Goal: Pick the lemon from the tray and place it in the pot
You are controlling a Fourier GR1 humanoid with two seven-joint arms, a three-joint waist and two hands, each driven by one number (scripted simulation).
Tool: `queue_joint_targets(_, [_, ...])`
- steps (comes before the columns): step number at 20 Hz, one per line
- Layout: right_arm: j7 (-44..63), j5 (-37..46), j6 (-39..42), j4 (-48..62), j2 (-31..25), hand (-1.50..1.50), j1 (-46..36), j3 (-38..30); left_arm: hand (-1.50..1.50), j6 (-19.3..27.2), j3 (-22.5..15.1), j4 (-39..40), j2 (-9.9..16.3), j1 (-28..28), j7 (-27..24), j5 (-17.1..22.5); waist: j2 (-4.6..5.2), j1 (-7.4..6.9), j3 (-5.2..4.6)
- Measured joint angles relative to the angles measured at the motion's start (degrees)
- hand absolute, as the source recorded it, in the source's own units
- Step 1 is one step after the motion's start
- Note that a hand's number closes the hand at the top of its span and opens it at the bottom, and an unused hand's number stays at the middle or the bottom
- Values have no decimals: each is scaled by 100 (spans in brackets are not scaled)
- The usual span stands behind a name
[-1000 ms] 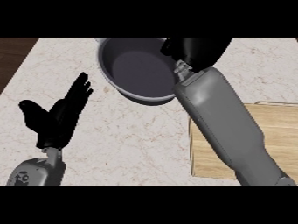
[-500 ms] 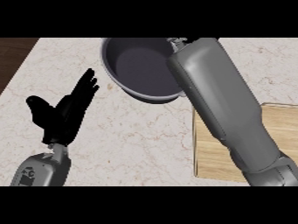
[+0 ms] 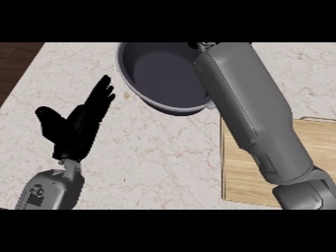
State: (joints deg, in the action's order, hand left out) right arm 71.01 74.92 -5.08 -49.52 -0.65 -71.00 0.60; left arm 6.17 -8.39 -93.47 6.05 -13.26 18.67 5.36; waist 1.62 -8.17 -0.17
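- We look steeply down on a pale marbled counter [image 3: 156, 162], with a strip of dark wood floor showing along its left side.
- A grey pot [image 3: 159, 74] sits at the far middle of the counter. Its inside is dark, and as much of it as we can see holds nothing.
- A wooden tray [image 3: 327, 152] lies on the counter at the right, nearer than the pot. Only its left part shows, since the picture's right edge cuts it off.
- Our left hand [image 3: 72, 128] shows at the left, black, over the counter. Its fingers are straight and spread, pointing away and a little right towards the pot, with the thumb set apart to the left. It holds nothing and its fingertips are close to the pot's left rim.
- Our right forearm [image 3: 254, 113], grey and broad, comes in from the lower right, crosses the tray's left edge and runs up over the pot's right rim.
- The right hand itself is out of sight past the far end of that forearm, so we cannot tell how its fingers are set.
- We cannot see the lemon anywhere, neither on the visible part of the tray nor in the visible part of the pot.
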Motion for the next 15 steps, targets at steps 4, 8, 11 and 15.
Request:
queue_joint_targets(4, [-92,-366,-432,81,-1,-150,125,-303,0,6,-28,37,-47,-50,31,2,17,-34,9])
queue_joint_targets(8, [-260,-401,-1064,29,1,-150,161,-448,0,-15,-16,35,-37,-73,24,10,9,-45,9])
queue_joint_targets(11, [-394,-89,-1605,-119,5,-150,112,-451,0,15,32,70,-36,-76,12,10,-21,44,5])
queue_joint_targets(15, [-445,493,-2322,-284,9,-150,180,-490,0,68,120,73,-1,-29,26,5,-68,181,2])
